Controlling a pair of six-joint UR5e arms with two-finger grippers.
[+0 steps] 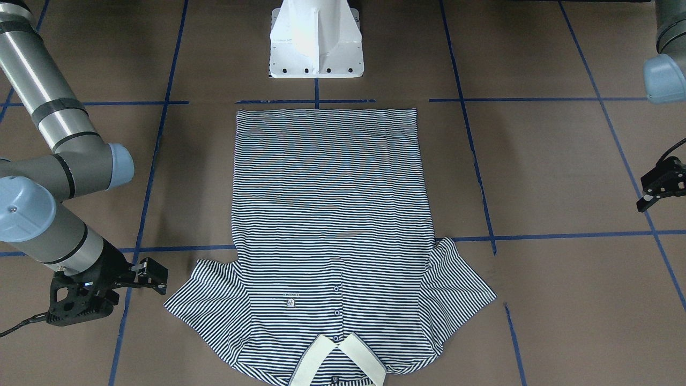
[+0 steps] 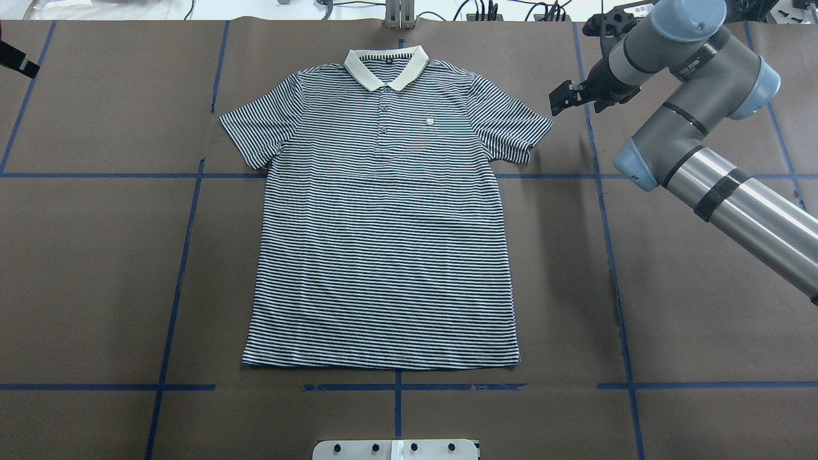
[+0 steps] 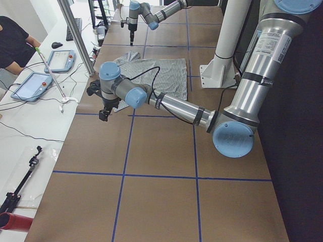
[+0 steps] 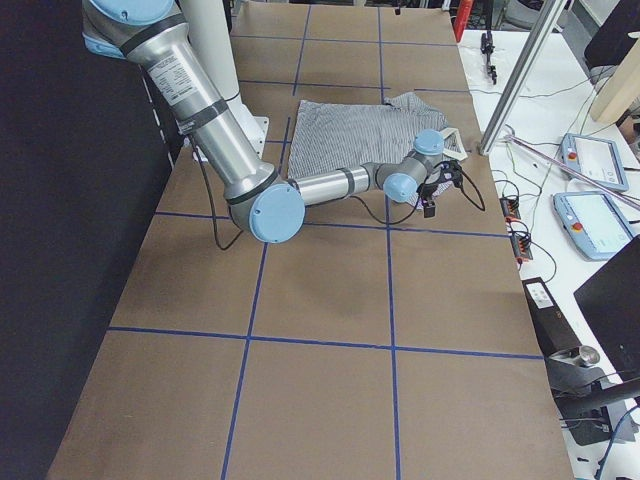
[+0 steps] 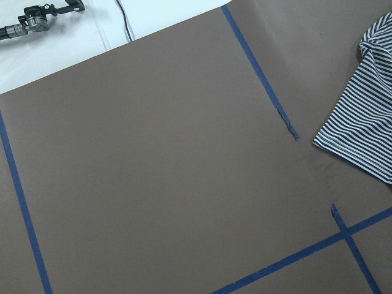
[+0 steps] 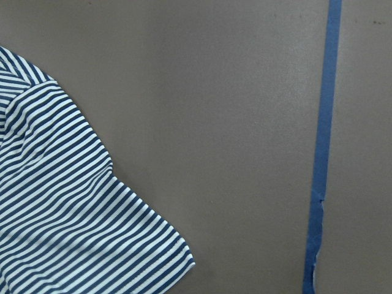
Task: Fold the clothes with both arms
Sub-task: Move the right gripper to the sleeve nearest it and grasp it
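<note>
The striped polo shirt (image 1: 332, 214) lies flat and face up in the middle of the brown table, collar away from the robot and both sleeves spread; it also shows in the overhead view (image 2: 383, 243). My right gripper (image 2: 563, 99) hangs just beside the end of the shirt's sleeve on my right, apart from it, open and empty; it also shows in the front-facing view (image 1: 154, 276). The right wrist view shows that sleeve's hem (image 6: 67, 214). My left gripper (image 1: 653, 194) is open and empty, well off the other sleeve (image 5: 367, 128), near the table's left edge (image 2: 16, 61).
The white pedestal base (image 1: 316, 48) stands at the robot's side of the table, just beyond the shirt's hem. Blue tape lines (image 2: 185, 255) cross the brown paper. Beyond the far edge is a white bench with tablets (image 3: 33, 85) and a person (image 3: 12, 40).
</note>
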